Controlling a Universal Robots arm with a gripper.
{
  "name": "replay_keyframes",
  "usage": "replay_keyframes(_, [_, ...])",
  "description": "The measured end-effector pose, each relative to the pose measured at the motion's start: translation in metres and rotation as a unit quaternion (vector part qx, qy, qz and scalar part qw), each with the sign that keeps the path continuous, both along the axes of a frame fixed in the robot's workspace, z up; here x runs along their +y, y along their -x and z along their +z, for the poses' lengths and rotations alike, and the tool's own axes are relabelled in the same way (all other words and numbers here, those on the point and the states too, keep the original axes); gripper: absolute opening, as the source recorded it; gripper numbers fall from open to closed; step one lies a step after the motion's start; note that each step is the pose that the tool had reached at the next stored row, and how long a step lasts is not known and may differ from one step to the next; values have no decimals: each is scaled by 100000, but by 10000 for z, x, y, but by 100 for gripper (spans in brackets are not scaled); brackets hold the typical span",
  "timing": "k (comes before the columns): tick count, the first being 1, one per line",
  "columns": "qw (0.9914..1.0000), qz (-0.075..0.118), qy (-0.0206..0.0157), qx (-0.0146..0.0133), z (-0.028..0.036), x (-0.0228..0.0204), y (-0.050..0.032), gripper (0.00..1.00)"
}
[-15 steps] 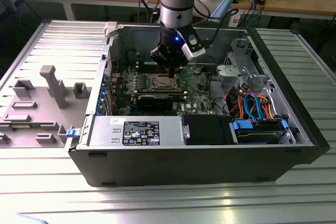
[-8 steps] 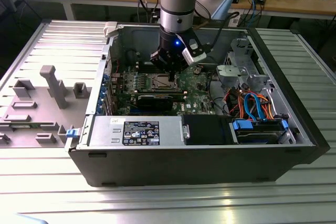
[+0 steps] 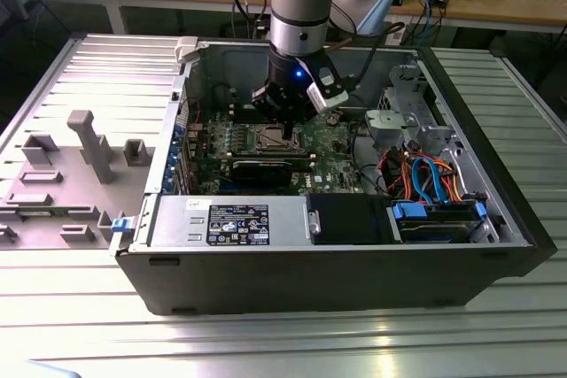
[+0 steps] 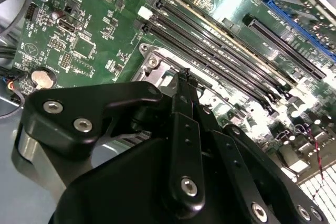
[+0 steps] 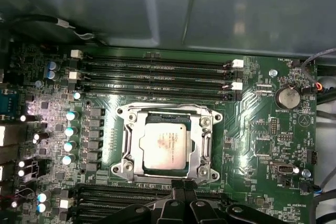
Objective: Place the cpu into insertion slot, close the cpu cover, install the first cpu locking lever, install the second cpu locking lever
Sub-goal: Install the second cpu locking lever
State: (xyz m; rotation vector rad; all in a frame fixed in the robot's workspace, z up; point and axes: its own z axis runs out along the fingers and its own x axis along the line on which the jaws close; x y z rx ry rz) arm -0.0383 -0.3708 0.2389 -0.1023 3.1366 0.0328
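- Silvery-grey cpu [image 5: 164, 144] lying flat and square inside the insertion slot [image 5: 165, 174], seated low enough for a frame to shut over it.
- Thin metal cpu cover [image 5: 202, 141] apparently down around the chip, its window leaving the top bare; whether fully pressed shut, hard to tell.
- Black gripper [image 5: 184, 188] poised just beside the socket's edge, on the side facing the lower memory slots [image 5: 131, 195], fingertips drawn close together to a narrow point; holding nothing, as far as shows.
- Probably positioned so for working a locking lever along the socket's rim, though no lever clearly made out.
- Green motherboard [image 3: 332, 150] lying flat in the open computer case [image 3: 354, 263], giving the arm straight access from above.
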Motion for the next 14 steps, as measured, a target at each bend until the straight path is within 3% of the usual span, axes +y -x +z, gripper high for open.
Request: replay_keyframes(14, [100000, 6, 4, 5, 1, -2, 0, 11])
